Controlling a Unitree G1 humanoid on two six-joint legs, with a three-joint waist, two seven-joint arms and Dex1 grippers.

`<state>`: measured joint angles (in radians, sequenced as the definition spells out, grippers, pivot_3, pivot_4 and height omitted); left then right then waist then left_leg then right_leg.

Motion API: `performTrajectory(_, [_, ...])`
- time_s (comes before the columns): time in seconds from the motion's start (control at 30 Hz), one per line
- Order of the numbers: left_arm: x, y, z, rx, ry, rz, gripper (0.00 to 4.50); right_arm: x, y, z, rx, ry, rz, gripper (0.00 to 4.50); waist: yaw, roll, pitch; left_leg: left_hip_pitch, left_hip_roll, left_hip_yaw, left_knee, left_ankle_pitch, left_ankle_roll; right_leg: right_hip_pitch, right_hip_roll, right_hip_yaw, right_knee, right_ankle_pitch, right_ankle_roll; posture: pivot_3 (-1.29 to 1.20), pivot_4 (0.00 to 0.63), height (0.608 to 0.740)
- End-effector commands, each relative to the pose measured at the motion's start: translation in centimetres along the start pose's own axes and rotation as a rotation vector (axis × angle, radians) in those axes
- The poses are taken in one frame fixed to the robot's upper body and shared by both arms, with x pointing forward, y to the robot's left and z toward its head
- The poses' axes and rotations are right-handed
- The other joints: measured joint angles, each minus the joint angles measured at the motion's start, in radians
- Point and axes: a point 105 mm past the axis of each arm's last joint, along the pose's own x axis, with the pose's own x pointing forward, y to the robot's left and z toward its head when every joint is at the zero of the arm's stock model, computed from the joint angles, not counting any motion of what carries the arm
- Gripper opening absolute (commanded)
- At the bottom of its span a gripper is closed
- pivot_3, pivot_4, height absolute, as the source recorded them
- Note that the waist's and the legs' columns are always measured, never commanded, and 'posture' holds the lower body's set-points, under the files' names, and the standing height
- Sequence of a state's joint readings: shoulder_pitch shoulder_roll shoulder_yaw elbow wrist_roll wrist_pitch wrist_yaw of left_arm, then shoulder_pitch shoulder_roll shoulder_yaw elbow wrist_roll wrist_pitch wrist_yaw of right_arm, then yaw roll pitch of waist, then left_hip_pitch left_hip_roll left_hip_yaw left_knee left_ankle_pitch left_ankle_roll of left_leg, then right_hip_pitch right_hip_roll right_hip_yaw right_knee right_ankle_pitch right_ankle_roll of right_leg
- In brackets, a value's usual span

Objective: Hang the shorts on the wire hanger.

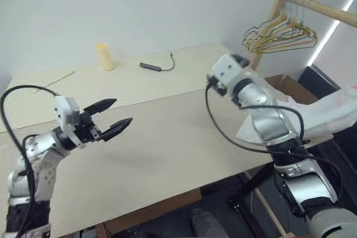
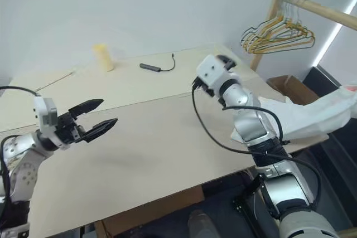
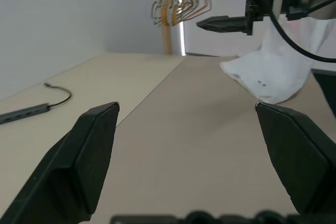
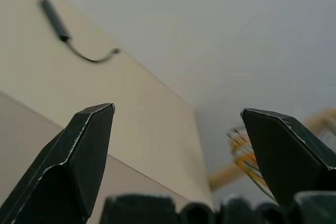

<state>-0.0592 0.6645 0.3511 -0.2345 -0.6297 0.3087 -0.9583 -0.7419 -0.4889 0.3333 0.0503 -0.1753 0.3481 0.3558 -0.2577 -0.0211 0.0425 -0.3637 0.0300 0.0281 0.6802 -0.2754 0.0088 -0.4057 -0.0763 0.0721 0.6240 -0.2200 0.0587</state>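
The white shorts (image 1: 334, 110) lie bunched over the table's right edge, under my right forearm, and a tiny dark label shows on the shorts (image 3: 268, 77) in the left wrist view. My right gripper (image 3: 201, 6) is open and empty, raised above the table left of the shorts and pointing toward the back wall. My left gripper (image 1: 122, 111) hovers open and empty over the table's left half, pointing right. A thin faint wire (image 1: 56, 80) lies flat at the table's back left. It may be the wire hanger, but it is too thin to tell.
A yellow cylinder (image 1: 104, 57) and a dark adapter with a cable (image 1: 150, 66) sit near the table's back. A bunch of coloured hangers (image 1: 281, 34) hangs from a wooden rail (image 1: 321, 6) at the back right. A cardboard box (image 1: 290, 85) stands below the rail.
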Motion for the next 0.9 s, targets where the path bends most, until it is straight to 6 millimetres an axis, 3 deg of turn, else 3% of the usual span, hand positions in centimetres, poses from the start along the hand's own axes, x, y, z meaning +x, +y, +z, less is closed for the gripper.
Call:
performTrajectory(0.03, [-0.4, -1.0, 1.0, 0.039, -0.006, 0.012, 4.50, -0.4, 1.6, 2.0, -0.036, -0.098, 0.104, 4.48, 0.028, 0.000, 0.000, 0.000, 0.000, 0.000, 0.000, 0.000, 0.000, 0.000, 0.000, 0.000, 0.000, 0.000, 0.000, -0.02, 0.000, 0.740])
performTrajectory(0.4, [-0.9, -2.7, -0.4, 0.029, 0.072, 0.043, 4.50, -2.4, 7.5, 1.5, -0.215, -0.178, 0.375, 4.48, 0.185, -0.001, 0.000, 0.001, 0.001, 0.007, 0.000, 0.000, 0.000, 0.000, 0.001, -0.003, 0.001, -0.001, -0.004, 0.06, 0.000, 0.740])
performTrajectory(0.9, [-0.5, -3.1, -1.3, 0.031, 0.116, 0.025, 4.50, -1.9, 8.1, 0.7, -0.274, -0.160, 0.399, 4.48, 0.230, -0.002, 0.000, 0.003, 0.001, 0.011, 0.000, 0.000, 0.000, 0.001, 0.003, -0.004, 0.002, -0.002, -0.006, 0.08, 0.000, 0.740])
